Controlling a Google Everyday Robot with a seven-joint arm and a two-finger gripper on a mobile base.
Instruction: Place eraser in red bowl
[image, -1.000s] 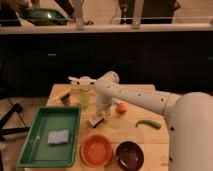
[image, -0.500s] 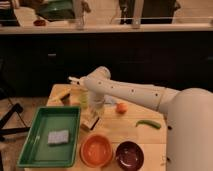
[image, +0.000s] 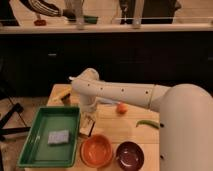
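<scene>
The eraser (image: 86, 128), a small whitish block with a dark strip, hangs tilted just above the wooden table (image: 112, 129). It sits between the green tray and the red bowl (image: 96, 151). My gripper (image: 89, 120) comes down from the white arm's elbow and is shut on the eraser's upper end. The red bowl stands empty at the front of the table. It lies a short way in front of the eraser and slightly to the right.
A green tray (image: 35, 145) at the left holds a blue-grey sponge (image: 59, 136). A dark maroon bowl (image: 130, 155) stands right of the red bowl. An orange fruit (image: 121, 107), a green pepper (image: 147, 123) and a yellow item (image: 62, 95) also lie on the table.
The gripper has carried the eraser left and toward the table's front, closer to the red bowl. The arm's elbow has swung left.
</scene>
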